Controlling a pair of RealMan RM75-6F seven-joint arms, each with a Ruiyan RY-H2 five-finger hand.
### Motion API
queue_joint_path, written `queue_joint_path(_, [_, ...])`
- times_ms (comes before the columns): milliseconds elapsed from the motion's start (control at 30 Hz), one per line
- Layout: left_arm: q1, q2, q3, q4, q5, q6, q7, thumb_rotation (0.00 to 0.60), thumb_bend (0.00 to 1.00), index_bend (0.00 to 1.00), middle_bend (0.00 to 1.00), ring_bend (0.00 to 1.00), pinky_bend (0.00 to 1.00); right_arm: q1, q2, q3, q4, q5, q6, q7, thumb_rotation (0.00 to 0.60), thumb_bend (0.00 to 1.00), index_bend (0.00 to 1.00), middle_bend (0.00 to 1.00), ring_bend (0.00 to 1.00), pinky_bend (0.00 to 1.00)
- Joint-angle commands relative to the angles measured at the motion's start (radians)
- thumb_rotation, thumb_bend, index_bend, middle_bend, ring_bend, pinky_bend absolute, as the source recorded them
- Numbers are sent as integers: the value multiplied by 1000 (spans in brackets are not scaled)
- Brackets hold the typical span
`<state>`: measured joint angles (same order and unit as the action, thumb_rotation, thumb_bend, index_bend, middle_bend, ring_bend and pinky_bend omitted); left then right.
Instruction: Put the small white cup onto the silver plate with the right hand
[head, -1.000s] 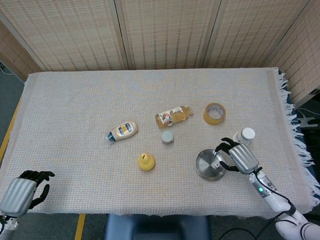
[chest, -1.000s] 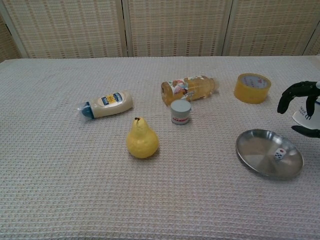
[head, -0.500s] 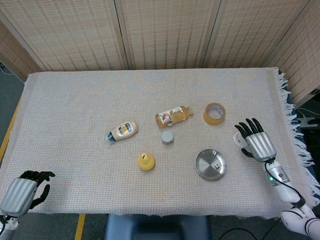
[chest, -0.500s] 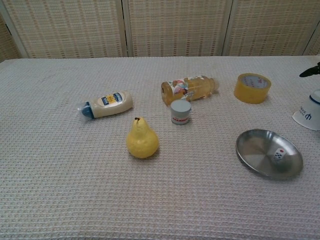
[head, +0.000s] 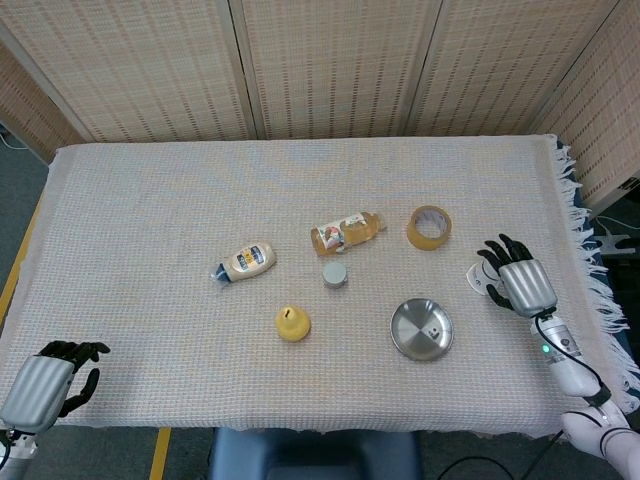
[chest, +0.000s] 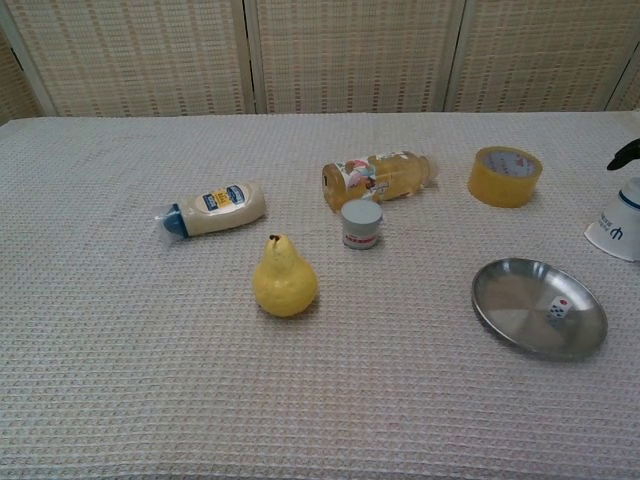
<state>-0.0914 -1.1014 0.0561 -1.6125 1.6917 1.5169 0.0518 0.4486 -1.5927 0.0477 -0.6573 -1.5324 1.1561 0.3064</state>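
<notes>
The small white cup (head: 478, 277) with a blue band stands on the cloth at the right, right of the silver plate (head: 410, 336). In the chest view the cup (chest: 620, 226) sits at the frame's right edge, beyond the plate (chest: 515, 300). My right hand (head: 522, 284) hovers over the cup's right side with its fingers apart, holding nothing and hiding part of the cup. Only a dark fingertip (chest: 626, 155) of it shows above the cup in the chest view. My left hand (head: 45, 384) rests at the near left corner, fingers curled in on nothing.
A small die (chest: 558, 310) lies in the plate. A yellow tape roll (head: 429, 227), a lying juice bottle (head: 346, 232), a small lidded jar (head: 335, 274), a pear (head: 292, 323) and a lying squeeze bottle (head: 246, 262) are spread across the middle. The fringed table edge (head: 600, 290) is close on the right.
My right hand has left the plate's right rim and moved right and back to the cup, its fingers now spread. The cup, plate and left hand have not moved.
</notes>
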Motion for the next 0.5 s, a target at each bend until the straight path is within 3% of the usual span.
queue_joint_path(33, [0,0,1,0,1,0,0,600,514,374,464,422,381,5,-24,0,40,8,-16,26,600,306,212,116,0,142])
queue_joint_path(167, [0,-1,0,-1,0,0,1,600,514,375,467,422,381,12,-53,2,91,13,-29,52,600,306,213,116,0,154])
queue_joint_path(500, [-1,0,-1,0,-4,-3,0,600,514,375,469,423,381,22,-127,-3,206,14,-46,101,600,306,270,183,43,296])
